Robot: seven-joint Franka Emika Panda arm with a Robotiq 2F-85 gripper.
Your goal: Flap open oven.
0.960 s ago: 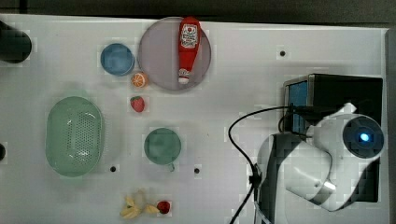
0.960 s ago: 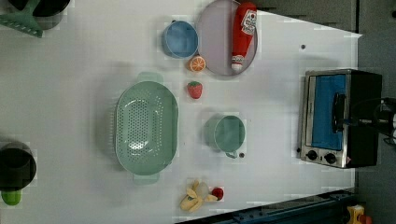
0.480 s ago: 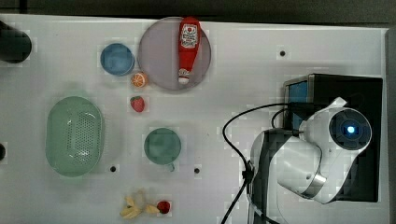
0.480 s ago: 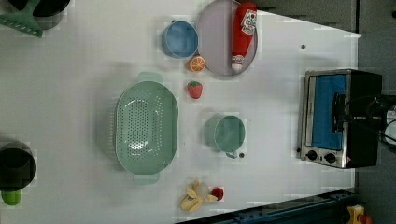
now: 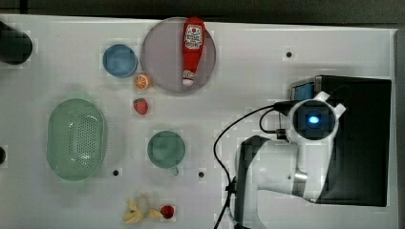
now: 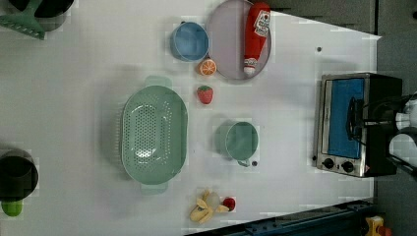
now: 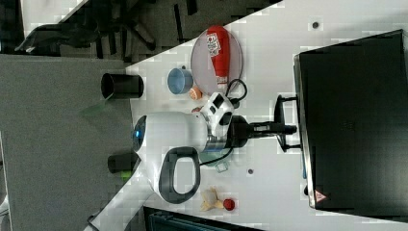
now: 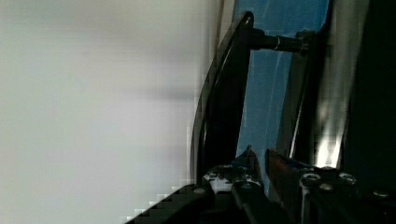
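Note:
The oven (image 5: 363, 143) stands at the top view's right, its black top partly under my arm. In the left view the oven (image 6: 342, 93) shows its blue glass door, steel frame and two black knobs; the door looks closed. My gripper (image 7: 291, 129) is closed on the dark bar handle (image 7: 279, 108). In the wrist view the handle (image 8: 226, 93) runs between the fingertips, in front of the blue glass (image 8: 268, 84). The gripper (image 8: 259, 161) shows only a narrow gap with the handle in it. It lies at the handle's middle (image 6: 356, 120).
A ketchup bottle (image 5: 192, 47) lies on a purple plate. A blue bowl (image 5: 119, 60), green colander (image 5: 76, 138), green cup (image 5: 165, 149), strawberry (image 5: 141, 106) and toy banana (image 5: 136, 214) sit to the top view's left. A black cable (image 5: 224, 138) loops beside my arm.
My wrist has swung toward the top view's left and upper side, coming over the oven's front edge. The oven and the tabletop items have not moved.

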